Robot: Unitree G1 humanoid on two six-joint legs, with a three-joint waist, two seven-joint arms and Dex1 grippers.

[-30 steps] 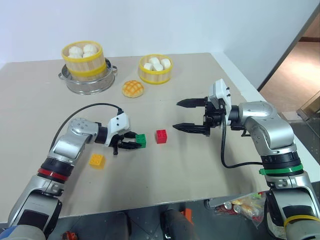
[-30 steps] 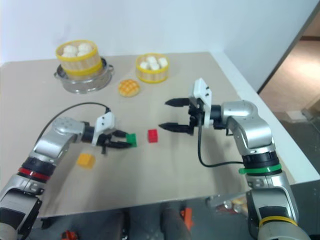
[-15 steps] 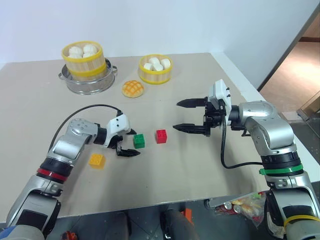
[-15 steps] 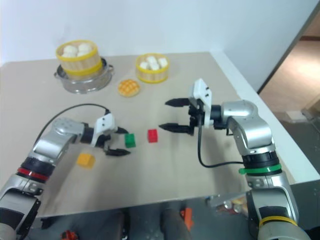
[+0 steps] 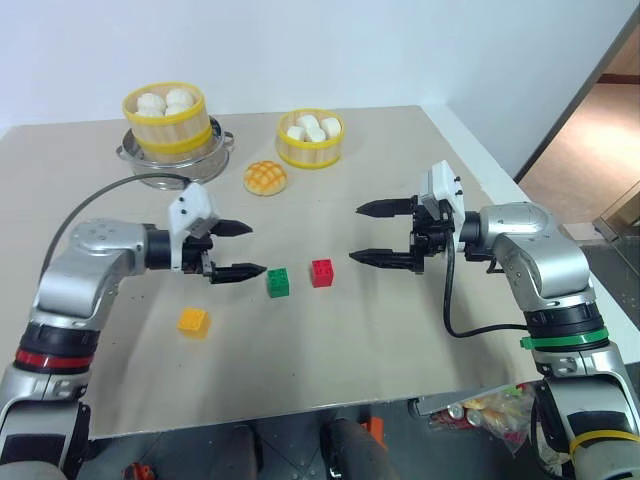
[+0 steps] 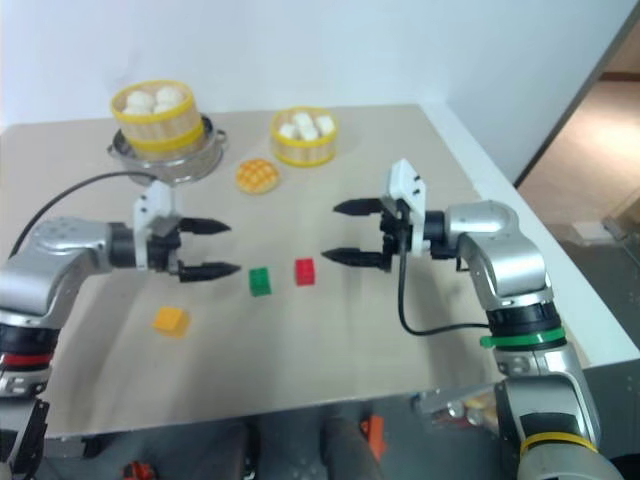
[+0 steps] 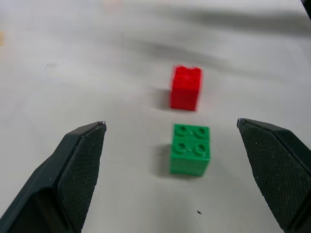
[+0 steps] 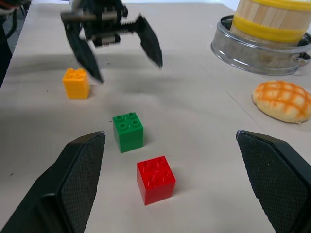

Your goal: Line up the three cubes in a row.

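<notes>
Three studded cubes: one green (image 5: pixel 278 282), one red (image 5: pixel 321 272), one orange-yellow (image 5: pixel 194 321). The desk (image 5: pixel 350 340) is plain beige. The bun (image 5: pixel 266 177) is golden with a crisscross pattern, and the steamer baskets (image 5: pixel 166 121) are pale wood with yellow bands.

Count, tabletop:
- Toy building blocks, studded tops: three. One green cube (image 5: pixel 278 282), one red cube (image 5: pixel 322 272), one orange-yellow cube (image 5: pixel 194 321).
- Bamboo steamer baskets: two. Taller basket (image 5: pixel 166 122) on a metal steamer pot (image 5: pixel 176 165), one of those; shorter basket (image 5: pixel 311 139) directly on the table.
- White buns: three visible in the taller basket, four in the shorter.
- Pineapple bun (image 5: pixel 266 177): one, loose on the table.
</notes>
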